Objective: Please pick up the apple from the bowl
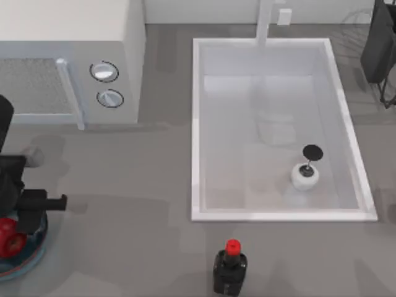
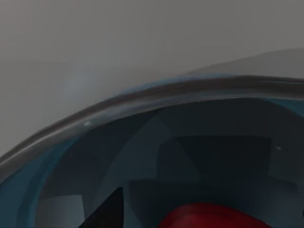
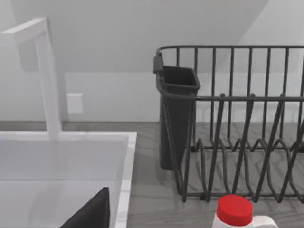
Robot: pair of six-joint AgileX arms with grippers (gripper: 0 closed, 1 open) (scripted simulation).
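One apple [image 1: 8,238] in bowl [image 1: 28,257] | left gripper [image 1: 18,213] above it; grip state: cannot tell | no readable writing

Soft, even, shadow-poor light covers the grey desk [image 1: 142,185] from above; only faint blurred shadows lie under the white box-shaped microwave [image 1: 68,59] and the dark red-capped bottle [image 1: 230,269]. The white rectangular sink [image 1: 198,124] looks hazy, with pale reflections on its floor. The left wrist view is dim, the opaque blue bowl [image 2: 142,95] blurred close up.
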